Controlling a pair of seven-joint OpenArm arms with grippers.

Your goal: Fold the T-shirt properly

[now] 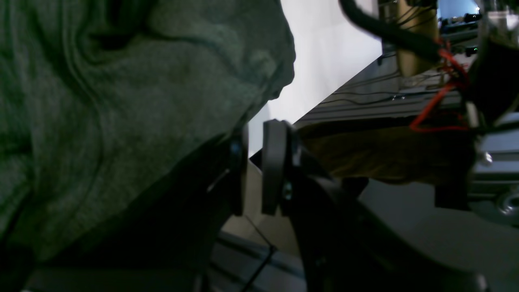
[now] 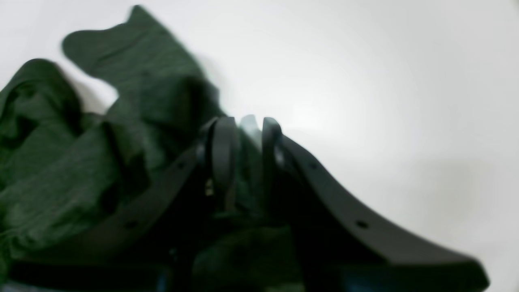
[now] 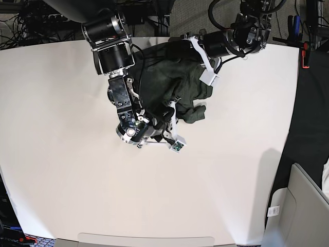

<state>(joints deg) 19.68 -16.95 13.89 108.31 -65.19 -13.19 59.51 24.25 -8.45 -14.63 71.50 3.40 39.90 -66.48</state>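
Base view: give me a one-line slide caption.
Both arms reach into the crumpled olive T-shirt bunched at the far middle of the white table, the right gripper at its near edge.

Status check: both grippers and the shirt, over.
Right gripper shut on T-shirt edge. Left gripper nearly closed; grip unclear, cloth beside it. Shirt bunched, unfolded, on white table. Nothing else in the way.

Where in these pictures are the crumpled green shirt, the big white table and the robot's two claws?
Dark olive-green knit T-shirt (image 3: 169,82): base view, bunched middle.
White table (image 3: 67,175): base view, bare surface.
Right gripper (image 2: 247,134): right wrist view, between fingertips.
Left gripper (image 1: 255,162): left wrist view, between fingertips.
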